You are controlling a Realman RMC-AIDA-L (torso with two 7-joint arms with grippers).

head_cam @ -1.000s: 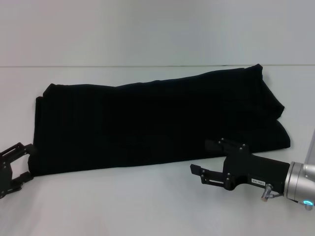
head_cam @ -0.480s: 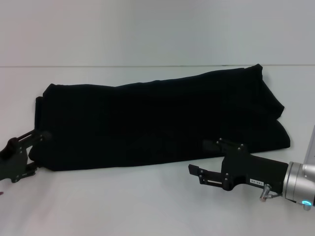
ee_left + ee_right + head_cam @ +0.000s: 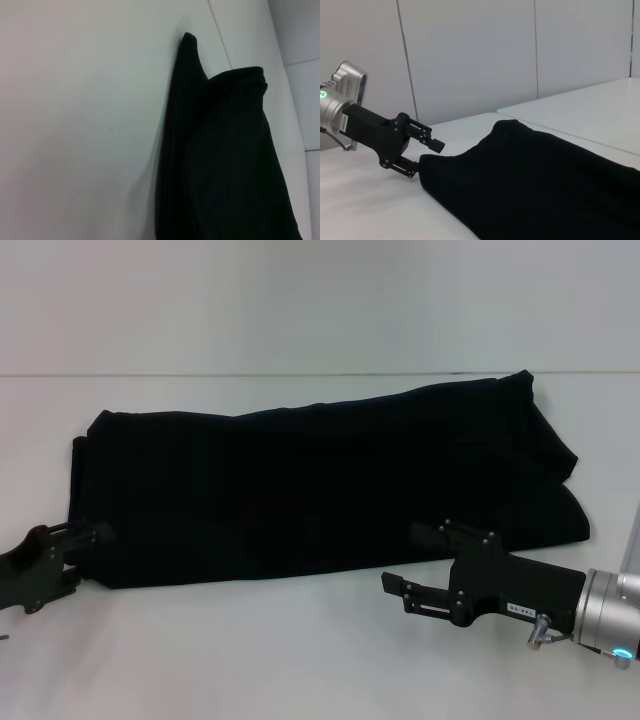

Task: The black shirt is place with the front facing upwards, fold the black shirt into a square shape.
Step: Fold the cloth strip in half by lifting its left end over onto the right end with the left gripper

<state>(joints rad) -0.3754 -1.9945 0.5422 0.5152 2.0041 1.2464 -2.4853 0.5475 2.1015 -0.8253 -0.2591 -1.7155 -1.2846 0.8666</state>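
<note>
The black shirt (image 3: 320, 490) lies folded into a long band across the white table (image 3: 250, 660), with no print showing. My left gripper (image 3: 85, 558) is at the band's near left corner, open, one finger on each side of that corner; the right wrist view shows this left gripper (image 3: 424, 159) from across the table. My right gripper (image 3: 412, 560) is open at the near edge towards the right end, one finger over the cloth and the other above the table in front. In the left wrist view the shirt (image 3: 225, 160) shows as a folded edge, and it fills the lower right of the right wrist view as the shirt (image 3: 545, 185).
White wall panels (image 3: 320, 300) rise behind the table's far edge. Bare tabletop runs along the front between the two arms.
My left gripper has moved in from the lower left to the shirt's near left corner. The right gripper has crept slightly left. The shirt lies almost unchanged.
</note>
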